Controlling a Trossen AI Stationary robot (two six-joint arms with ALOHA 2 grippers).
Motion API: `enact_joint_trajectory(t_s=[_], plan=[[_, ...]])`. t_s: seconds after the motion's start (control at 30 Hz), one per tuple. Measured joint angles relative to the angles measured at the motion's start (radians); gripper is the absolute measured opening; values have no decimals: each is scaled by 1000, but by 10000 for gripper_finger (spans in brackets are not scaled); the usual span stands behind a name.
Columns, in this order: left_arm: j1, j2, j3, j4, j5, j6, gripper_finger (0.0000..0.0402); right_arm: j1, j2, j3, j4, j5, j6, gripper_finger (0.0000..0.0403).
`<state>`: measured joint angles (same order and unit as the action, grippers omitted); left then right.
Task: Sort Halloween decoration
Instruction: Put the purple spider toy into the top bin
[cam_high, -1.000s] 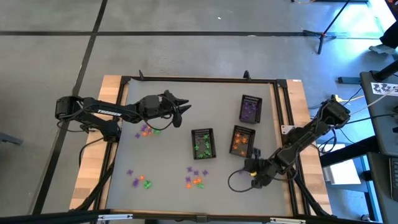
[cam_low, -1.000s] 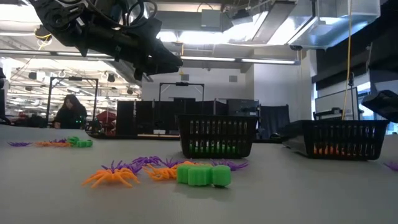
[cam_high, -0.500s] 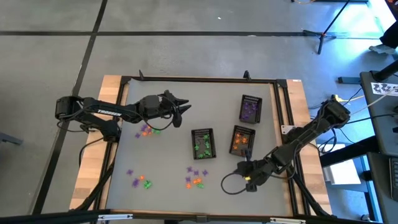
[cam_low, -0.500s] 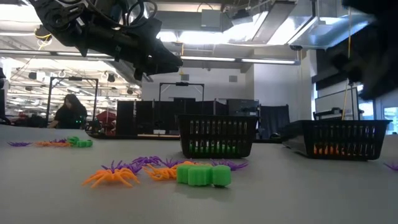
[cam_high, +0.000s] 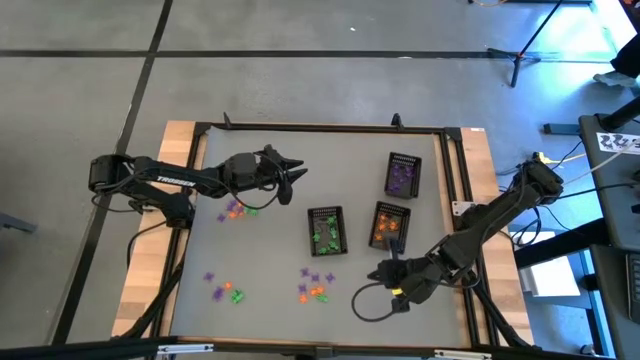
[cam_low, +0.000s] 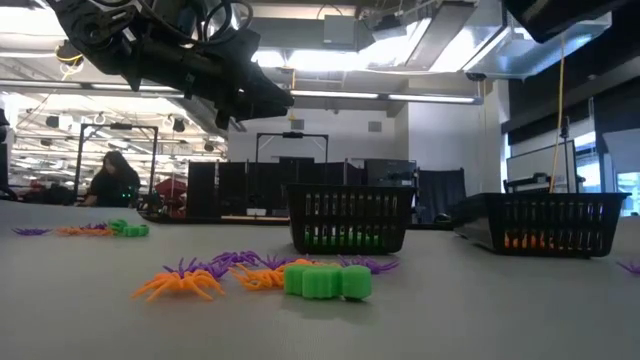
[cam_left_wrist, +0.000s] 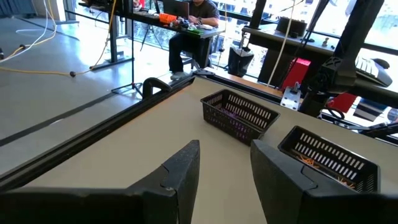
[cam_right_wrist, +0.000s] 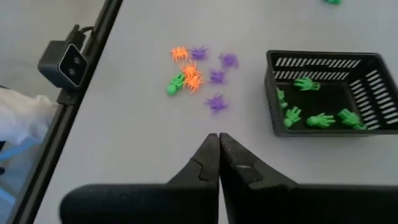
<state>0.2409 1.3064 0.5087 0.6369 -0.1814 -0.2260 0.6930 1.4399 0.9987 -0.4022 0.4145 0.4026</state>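
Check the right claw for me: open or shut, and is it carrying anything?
Shut and empty: the right claw shows its fingers pressed together with nothing between them, above bare table.

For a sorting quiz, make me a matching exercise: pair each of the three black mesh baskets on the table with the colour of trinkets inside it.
Things:
1. far basket, nearest the table's back edge
2. middle basket, closest to the table's centre
3. right-hand basket, beside the right gripper

Colours:
A. orange
B. purple
C. green

Pairs: 1-B, 2-C, 3-A
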Motion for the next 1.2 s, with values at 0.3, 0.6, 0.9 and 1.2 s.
enact_joint_trajectory(t_s=[0.3, 0.6, 0.9, 1.2], plan=[[0, 0, 0, 0, 0, 0, 135, 0, 0, 37, -83, 29, 36, 0], [0, 0, 0, 0, 0, 0, 135, 0, 85, -26, -165, -60, 196, 19], [0, 0, 0, 0, 0, 0, 135, 0, 236, -99, -172, -133, 336, 150], [0, 0, 0, 0, 0, 0, 135, 0, 306, -94, -172, -173, 380, 183]])
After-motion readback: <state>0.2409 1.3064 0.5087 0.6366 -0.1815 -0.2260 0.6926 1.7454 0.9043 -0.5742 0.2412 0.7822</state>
